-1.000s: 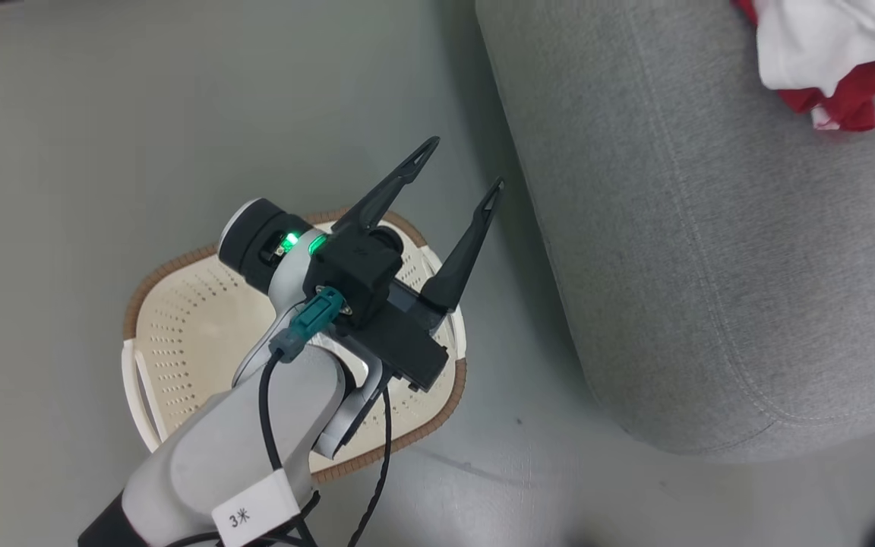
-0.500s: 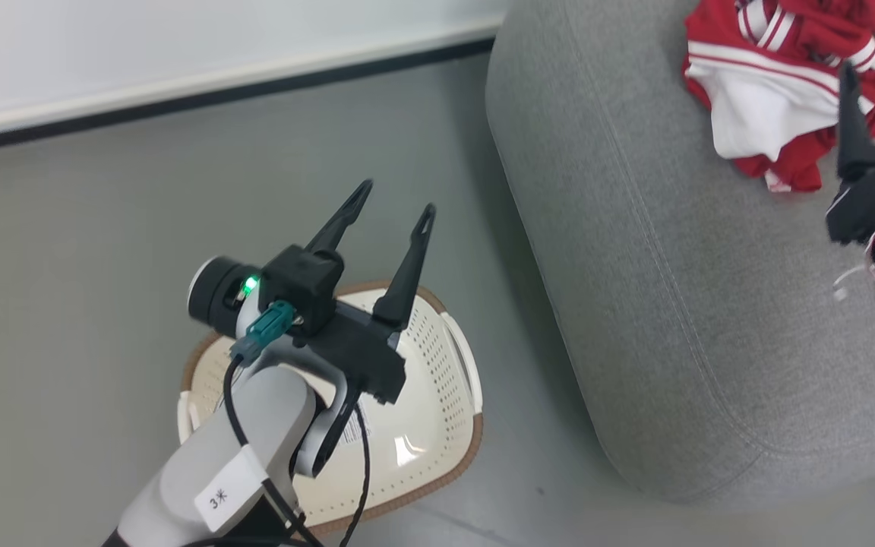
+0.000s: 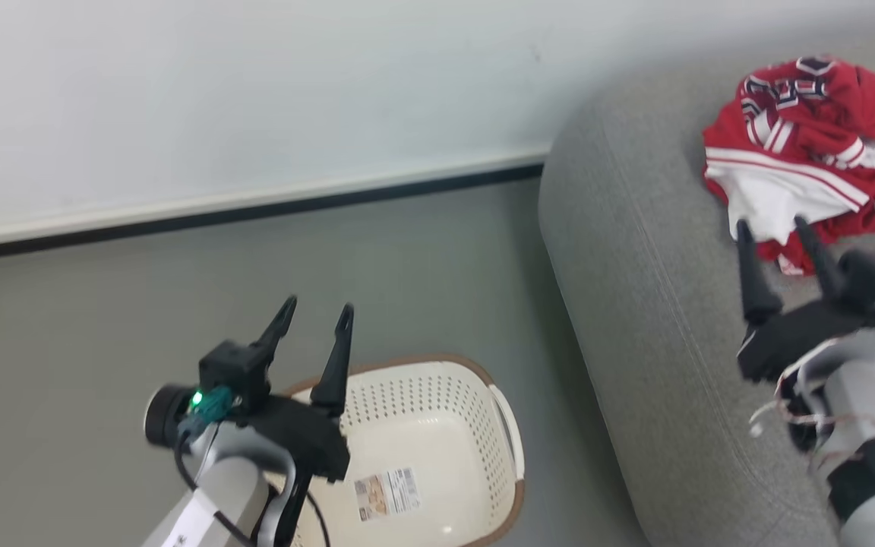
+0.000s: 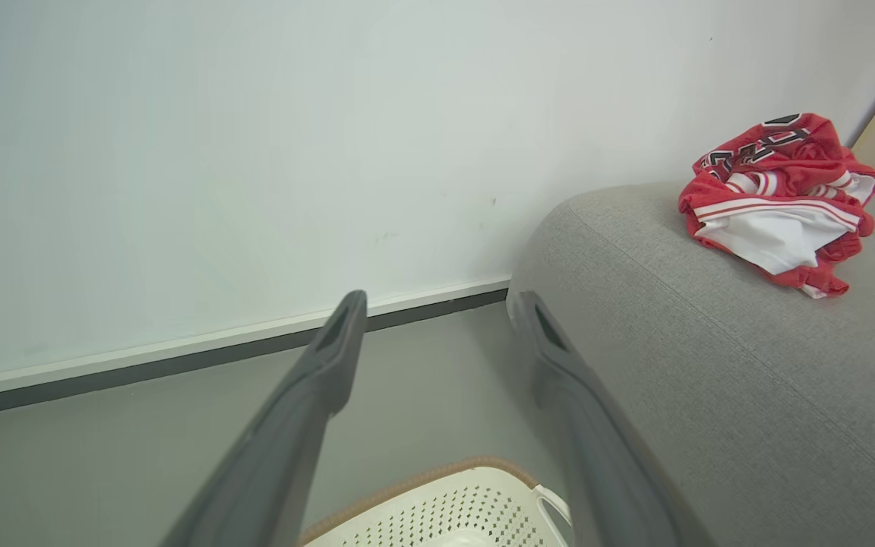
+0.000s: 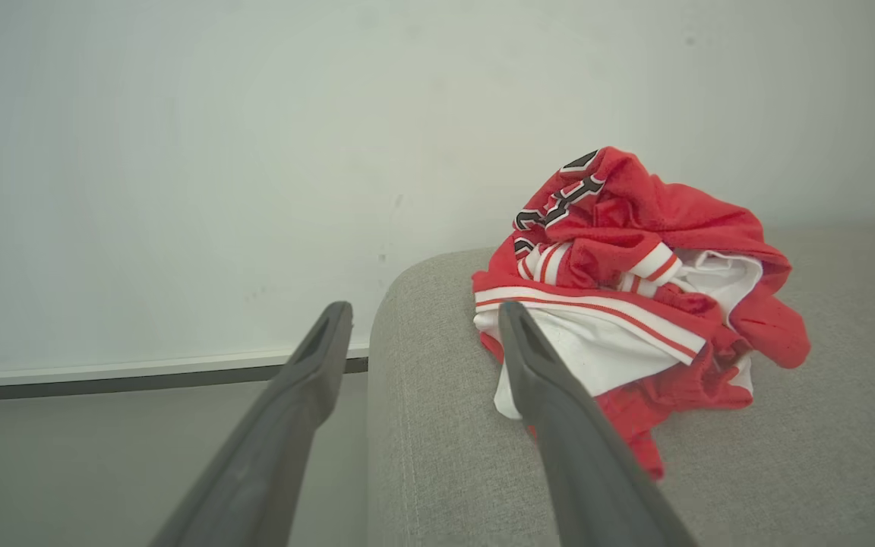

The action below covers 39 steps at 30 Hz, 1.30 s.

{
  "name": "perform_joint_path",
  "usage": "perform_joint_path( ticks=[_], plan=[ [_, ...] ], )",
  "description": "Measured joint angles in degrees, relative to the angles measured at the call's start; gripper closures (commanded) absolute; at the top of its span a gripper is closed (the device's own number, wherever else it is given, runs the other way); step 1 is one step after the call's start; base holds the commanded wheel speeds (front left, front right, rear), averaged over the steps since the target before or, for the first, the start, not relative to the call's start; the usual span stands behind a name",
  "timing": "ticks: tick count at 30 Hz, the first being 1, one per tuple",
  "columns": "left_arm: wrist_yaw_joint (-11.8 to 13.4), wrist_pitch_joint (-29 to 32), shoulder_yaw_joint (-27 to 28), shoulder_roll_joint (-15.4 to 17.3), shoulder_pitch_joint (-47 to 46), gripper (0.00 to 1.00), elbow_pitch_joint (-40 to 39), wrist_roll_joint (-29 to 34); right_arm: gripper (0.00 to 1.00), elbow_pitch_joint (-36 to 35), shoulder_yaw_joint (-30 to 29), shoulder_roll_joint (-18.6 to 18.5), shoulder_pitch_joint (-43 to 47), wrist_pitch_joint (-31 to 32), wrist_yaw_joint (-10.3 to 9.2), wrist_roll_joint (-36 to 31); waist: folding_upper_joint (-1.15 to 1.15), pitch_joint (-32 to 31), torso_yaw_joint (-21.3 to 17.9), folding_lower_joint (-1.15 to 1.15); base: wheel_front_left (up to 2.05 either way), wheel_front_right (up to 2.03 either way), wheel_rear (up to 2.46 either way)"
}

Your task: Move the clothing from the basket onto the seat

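While the crumpled red-and-white sports clothes [image 3: 810,144] lie on the big grey fabric sofa [image 3: 658,304], the right gripper [image 3: 770,222] hangs beside them, fingers spread, holding nothing. The left gripper [image 3: 318,304], spread and empty too, hangs by the cream plastic basket [image 3: 500,406] next to the sofa. The jersey letters [image 5: 559,201] are too crumpled to read.

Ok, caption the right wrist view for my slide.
Open right claw poised before the red clothing heaped on the grey seat.

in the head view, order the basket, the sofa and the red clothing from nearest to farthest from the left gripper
From the left gripper:
1. basket, right beside and below it, low in the view.
2. sofa, off to its right.
3. red clothing, piled on the sofa at the upper right.
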Motion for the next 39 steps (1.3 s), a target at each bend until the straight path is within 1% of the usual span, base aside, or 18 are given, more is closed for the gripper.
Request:
perform_joint_path(
  ticks=[5,9,11,13,15,17,20,21,28,37,39],
  plan=[
    [0.08,-0.11,2.37,1.07,5.43,0.0,0.71,-0.68,0.0,-2.93,-0.24,2.88,7.62,0.0,-1.37,0.59,0.0,-4.2,1.93,0.0,0.0,0.0,0.0],
    [0.51,-0.12,4.38,2.08,9.94,0.0,0.09,-0.93,0.0,-7.01,-0.2,4.49,13.39,0.0,-2.82,0.8,-0.01,-7.25,3.57,0.0,0.0,0.0,0.0],
    [0.51,-0.11,5.73,2.52,11.69,0.0,-0.62,-0.93,0.0,-9.07,-0.12,5.16,15.47,0.01,-3.25,0.8,0.0,-8.44,4.46,0.0,0.0,0.0,0.0],
    [0.51,-0.12,7.39,3.13,13.4,0.0,-1.74,-0.93,0.0,-11.29,0.13,5.91,17.23,0.0,-4.15,0.57,0.0,-9.45,5.37,0.0,0.0,0.0,0.0],
    [0.52,-0.12,9.05,3.61,15.1,0.0,-2.79,-0.92,0.0,-13.23,0.51,6.52,18.89,0.0,-4.32,0.22,0.0,-10.32,6.19,0.0,0.0,0.0,0.0],
    [0.53,-0.12,10.85,3.85,17.09,0.0,-3.93,-0.88,0.0,-15.47,0.79,6.92,20.61,0.0,-5.19,-0.3,0.0,-11.02,6.86,0.01,0.0,0.0,0.0],
    [0.54,-0.12,13.84,3.74,20.05,0.0,-5.08,-0.16,0.0,-18.45,1.13,7.17,23.56,0.0,-5.76,-0.75,0.0,-11.82,7.6,0.01,0.0,0.0,0.0],
    [0.54,-0.12,13.84,3.74,20.05,0.0,-5.08,-0.16,0.0,-18.45,1.13,7.17,23.56,0.0,-5.76,-0.75,0.0,-11.82,7.6,0.01,0.0,0.0,0.0],
    [0.55,-0.12,18.8,2.77,25.11,0.0,-9.02,3.01,0.0,-24.99,1.16,7.23,30.19,0.0,-7.25,-1.29,0.01,-12.54,8.18,0.01,0.0,0.0,0.0],
    [0.55,-0.12,22.69,1.08,29.37,0.0,-12.83,6.91,0.0,-31.61,-0.47,7.26,36.85,0.0,-8.75,-1.32,0.01,-12.28,8.3,0.02,0.0,0.0,0.0],
    [0.55,-0.12,23.2,0.67,29.99,0.0,-13.45,7.39,0.0,-32.67,-0.82,7.24,38.05,0.0,-8.77,-1.32,0.01,-12.19,8.34,0.02,0.0,0.0,0.0]
  ],
)
